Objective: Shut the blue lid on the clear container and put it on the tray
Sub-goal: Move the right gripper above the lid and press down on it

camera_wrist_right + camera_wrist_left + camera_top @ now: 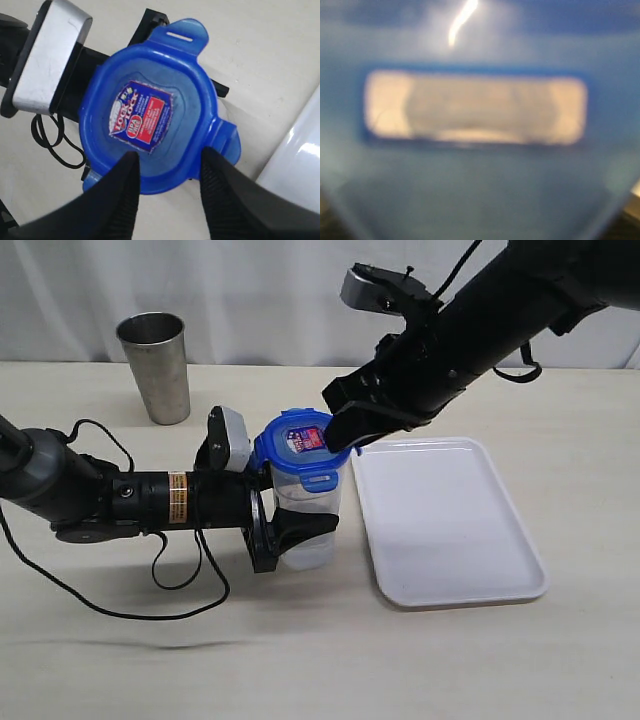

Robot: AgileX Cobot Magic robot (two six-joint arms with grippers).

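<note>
Exterior view puts the clear container upright on the surface, just left of the tray and not on it. The blue lid sits on top of the container, so that much looks done. The left tool comes in from the side, lying low. It clasps the container around its lower body, with one finger across the front and the other hidden behind.

The right tool hangs over the tray-side edge of the lid. From the right wrist view its two fingers are spread apart, with their tips over the rim of the lid. They are pinching nothing that I can see, and I cannot tell whether they actually touch the plastic. In that same view two of the locking tabs flare outward rather than folding down against the container wall. I would judge the lid seated but not yet latched. The other tabs are only partly in sight. The left wrist view is a blur of blue at very close range and adds little.

What remains, as I read it, is snapping the tabs down and then lifting the closed container across onto the tray, which has nothing on it. A steel cup stands well off at the back and has no part in this.
</note>
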